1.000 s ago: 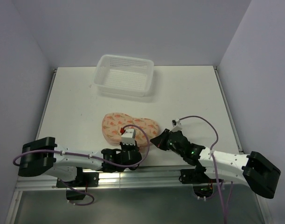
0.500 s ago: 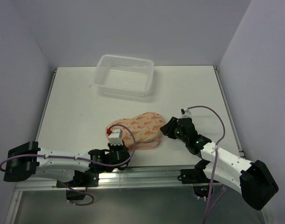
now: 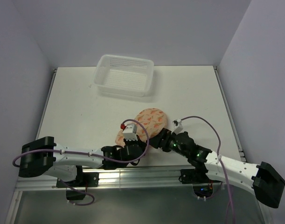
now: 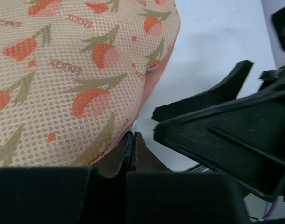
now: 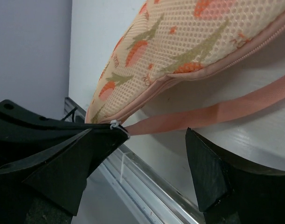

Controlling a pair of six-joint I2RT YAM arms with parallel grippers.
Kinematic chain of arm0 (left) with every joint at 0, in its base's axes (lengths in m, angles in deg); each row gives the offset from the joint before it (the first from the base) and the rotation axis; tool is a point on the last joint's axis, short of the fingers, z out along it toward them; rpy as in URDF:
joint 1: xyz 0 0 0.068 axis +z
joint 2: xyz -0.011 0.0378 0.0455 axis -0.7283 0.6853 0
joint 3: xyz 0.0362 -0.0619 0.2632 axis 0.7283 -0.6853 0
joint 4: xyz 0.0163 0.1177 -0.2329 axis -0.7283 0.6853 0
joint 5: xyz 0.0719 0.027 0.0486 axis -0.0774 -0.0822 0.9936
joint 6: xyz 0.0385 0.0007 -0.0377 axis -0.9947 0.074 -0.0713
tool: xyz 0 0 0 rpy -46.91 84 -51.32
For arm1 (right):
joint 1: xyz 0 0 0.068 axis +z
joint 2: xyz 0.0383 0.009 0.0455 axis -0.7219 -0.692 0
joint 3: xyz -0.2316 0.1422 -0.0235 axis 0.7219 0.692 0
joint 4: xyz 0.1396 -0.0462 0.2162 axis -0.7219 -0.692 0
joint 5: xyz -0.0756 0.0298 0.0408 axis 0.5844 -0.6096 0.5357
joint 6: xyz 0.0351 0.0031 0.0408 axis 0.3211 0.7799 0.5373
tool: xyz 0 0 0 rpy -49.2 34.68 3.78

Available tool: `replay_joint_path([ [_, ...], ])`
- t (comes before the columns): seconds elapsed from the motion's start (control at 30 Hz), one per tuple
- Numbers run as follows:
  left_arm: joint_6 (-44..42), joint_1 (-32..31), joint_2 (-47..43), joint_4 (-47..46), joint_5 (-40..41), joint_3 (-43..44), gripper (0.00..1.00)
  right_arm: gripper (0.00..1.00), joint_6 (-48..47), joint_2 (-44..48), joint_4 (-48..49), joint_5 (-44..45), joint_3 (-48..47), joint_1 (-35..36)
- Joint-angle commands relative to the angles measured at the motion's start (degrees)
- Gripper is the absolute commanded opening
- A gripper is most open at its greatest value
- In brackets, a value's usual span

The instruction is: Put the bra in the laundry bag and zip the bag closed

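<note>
The laundry bag, a peach pouch with orange print, lies near the table's front edge; its mesh fills the left wrist view. My left gripper is shut at the bag's near edge, pinching a small white zipper pull. That pull also shows in the right wrist view, beside the bag's peach strap. My right gripper stands open just right of the left one, with nothing between its fingers. The bag's edge zipper looks shut. The bra is hidden.
A white mesh basket stands at the back of the table. The metal rail of the table's front edge runs just below both grippers. Purple walls close in the left, back and right sides.
My right gripper has opened and let go of the bag's end, then moved down-left toward the left gripper. The bag has swung and shifted right. The left gripper stays shut.
</note>
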Motion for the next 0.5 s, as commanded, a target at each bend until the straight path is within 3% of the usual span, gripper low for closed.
replay_joint_path([
  [0.0, 0.06, 0.11, -0.33, -5.4, -1.55, 0.0, 0.0, 0.85, 6.17, -2.03, 8.95, 3.46, 0.34, 0.68],
  [0.17, -0.11, 0.11, -1.03, -6.98, -2.78, -1.84, 0.0, 0.77, 6.17, -10.36, 13.16, 5.31, -2.82, 0.68],
  [0.23, -0.64, -0.06, -1.12, -8.12, -3.39, -2.46, 0.0, 0.67, 6.35, -14.48, 14.92, 5.75, -4.22, 0.59],
  [0.27, -0.55, -0.06, -1.12, -7.87, -3.48, -2.46, 0.0, 0.58, 6.18, -15.64, 15.71, 6.27, -4.75, 0.59],
  [0.33, -0.12, -0.32, -1.56, -6.73, -3.05, -2.9, 0.0, 0.29, 5.65, -18.27, 15.46, 6.8, -6.24, 0.5],
  [0.37, 0.15, -0.33, -1.91, -5.68, -2.96, -3.34, 0.0, 0.05, 4.78, -18.81, 15.46, 5.76, -6.51, -0.72],
  [0.4, 0.41, -0.33, -2.26, -4.97, -2.87, -3.86, 0.0, 0.0, 4.33, -18.99, 15.46, 5.49, -6.6, -1.51],
  [0.47, 1.46, -0.33, -4.28, -2.95, -1.73, -5.88, 0.0, 0.0, 3.19, -18.38, 14.93, 4.88, -6.43, -3.36],
])
